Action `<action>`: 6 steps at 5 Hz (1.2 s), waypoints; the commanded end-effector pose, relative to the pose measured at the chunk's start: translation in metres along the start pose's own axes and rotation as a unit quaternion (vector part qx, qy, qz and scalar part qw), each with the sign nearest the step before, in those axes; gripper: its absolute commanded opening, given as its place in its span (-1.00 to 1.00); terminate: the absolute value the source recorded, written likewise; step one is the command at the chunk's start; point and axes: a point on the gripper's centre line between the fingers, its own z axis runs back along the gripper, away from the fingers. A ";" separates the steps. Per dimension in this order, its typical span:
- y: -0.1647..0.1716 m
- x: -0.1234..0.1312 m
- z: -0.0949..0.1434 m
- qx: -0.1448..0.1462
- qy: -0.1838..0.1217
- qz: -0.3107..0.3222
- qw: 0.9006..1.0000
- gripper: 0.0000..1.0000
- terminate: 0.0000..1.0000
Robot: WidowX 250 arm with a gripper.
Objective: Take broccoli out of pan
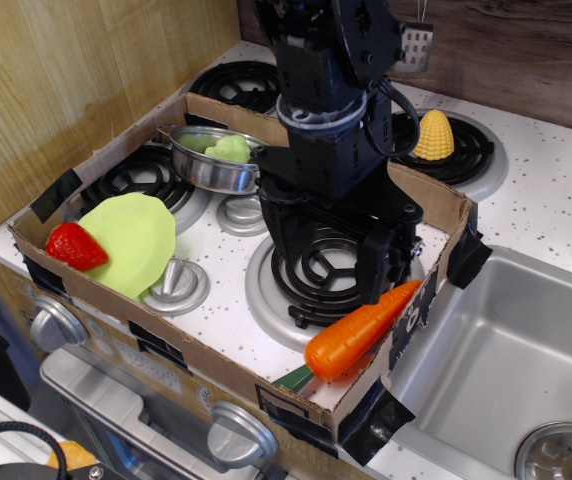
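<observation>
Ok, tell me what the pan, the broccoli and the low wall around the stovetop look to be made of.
The pan: shiny metal, probably stainless steel, with mirror-like reflections on its wall. The broccoli: likely matte pale-green plastic, lumpy and uniform in colour. The wall: brown cardboard, with raw cut edges and black tape at the corners.

Light wood panel [56,90] left, dark wood backsplash [506,50] behind, white speckled countertop [556,190], steel sink [496,370].

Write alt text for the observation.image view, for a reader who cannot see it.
A black robot arm reaches down over a toy stovetop walled by a cardboard frame, its gripper over a burner. Behind it, the pale-green broccoli sits in the steel pan. A strawberry rests on a green plate; a carrot leans at the frame's corner.
</observation>
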 end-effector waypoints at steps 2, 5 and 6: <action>0.024 0.015 0.022 0.037 -0.037 0.022 0.998 1.00 -1.00; 0.092 0.091 0.054 0.053 -0.076 -0.024 0.995 1.00 -1.00; 0.119 0.107 0.049 0.074 -0.096 -0.033 0.992 1.00 -1.00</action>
